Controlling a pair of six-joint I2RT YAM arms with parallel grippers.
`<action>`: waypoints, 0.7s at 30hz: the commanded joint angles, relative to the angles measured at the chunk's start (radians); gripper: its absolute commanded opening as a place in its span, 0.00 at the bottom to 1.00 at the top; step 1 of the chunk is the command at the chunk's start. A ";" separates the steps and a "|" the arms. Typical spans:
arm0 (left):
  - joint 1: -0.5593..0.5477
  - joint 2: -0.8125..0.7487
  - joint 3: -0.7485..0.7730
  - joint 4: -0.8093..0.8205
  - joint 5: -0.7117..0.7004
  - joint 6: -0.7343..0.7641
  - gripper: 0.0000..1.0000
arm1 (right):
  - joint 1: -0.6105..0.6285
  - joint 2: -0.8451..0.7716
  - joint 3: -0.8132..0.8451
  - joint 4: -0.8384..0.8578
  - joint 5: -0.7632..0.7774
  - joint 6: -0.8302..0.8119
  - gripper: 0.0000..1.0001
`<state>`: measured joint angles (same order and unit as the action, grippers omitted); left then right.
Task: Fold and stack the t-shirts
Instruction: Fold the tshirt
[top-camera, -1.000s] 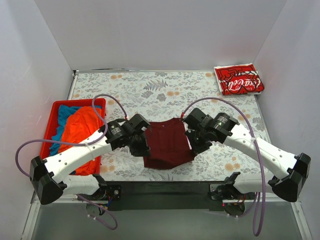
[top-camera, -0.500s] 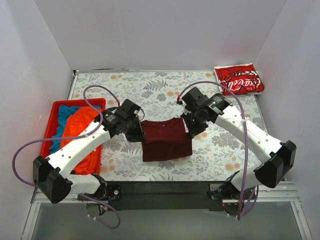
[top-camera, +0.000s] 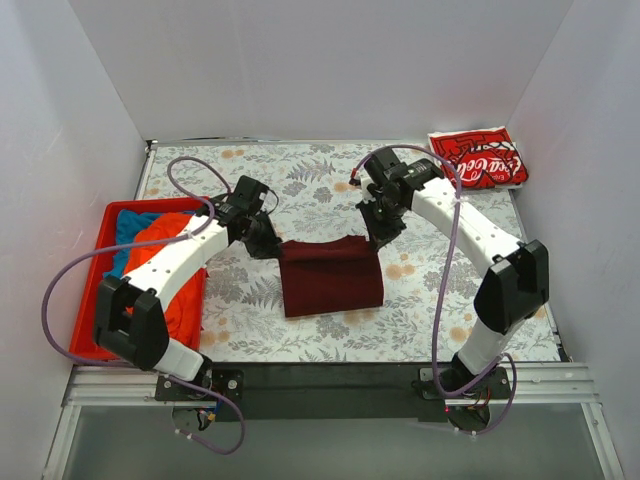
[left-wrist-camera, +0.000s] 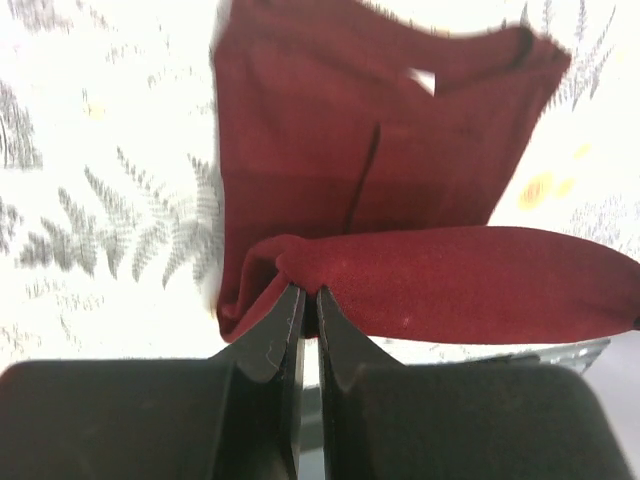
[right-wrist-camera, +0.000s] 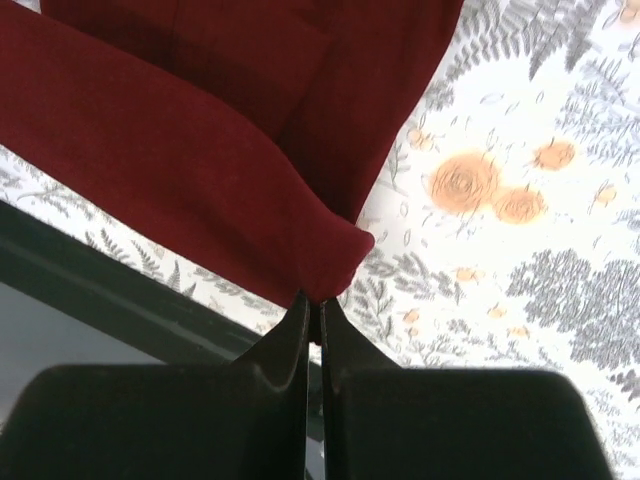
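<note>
The dark maroon t-shirt (top-camera: 331, 276) lies partly folded in the middle of the table, its near part lifted and carried over toward the far edge. My left gripper (top-camera: 272, 243) is shut on its left corner (left-wrist-camera: 290, 265). My right gripper (top-camera: 375, 238) is shut on its right corner (right-wrist-camera: 335, 265). The held edge hangs as a taut band between both grippers, above the lower layer (left-wrist-camera: 300, 130). The folded red Coca-Cola t-shirt (top-camera: 477, 158) lies at the far right corner. The orange t-shirt (top-camera: 165, 262) and the blue t-shirt (top-camera: 130, 225) lie in the bin.
A red plastic bin (top-camera: 105, 228) stands at the left edge of the table, beside the left arm. White walls close in the table on three sides. The black mounting rail (top-camera: 330, 378) runs along the near edge.
Both grippers have moved away from the near edge toward the far side, carrying the shirt's gripped edge over the rest. The shirt now looks shorter and more rectangular.
</note>
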<state>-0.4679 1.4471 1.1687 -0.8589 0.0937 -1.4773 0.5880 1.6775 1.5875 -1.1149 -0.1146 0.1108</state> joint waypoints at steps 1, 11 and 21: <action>0.040 0.047 0.045 0.079 -0.006 0.054 0.00 | -0.037 0.071 0.061 0.039 -0.046 -0.056 0.01; 0.092 0.274 0.072 0.208 -0.074 0.069 0.00 | -0.116 0.272 0.078 0.197 -0.114 -0.068 0.01; 0.092 0.351 0.074 0.288 -0.143 0.080 0.04 | -0.140 0.347 0.035 0.302 -0.120 -0.051 0.09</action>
<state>-0.3870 1.8091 1.2148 -0.6048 0.0261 -1.4139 0.4572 2.0377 1.6249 -0.8616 -0.2256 0.0711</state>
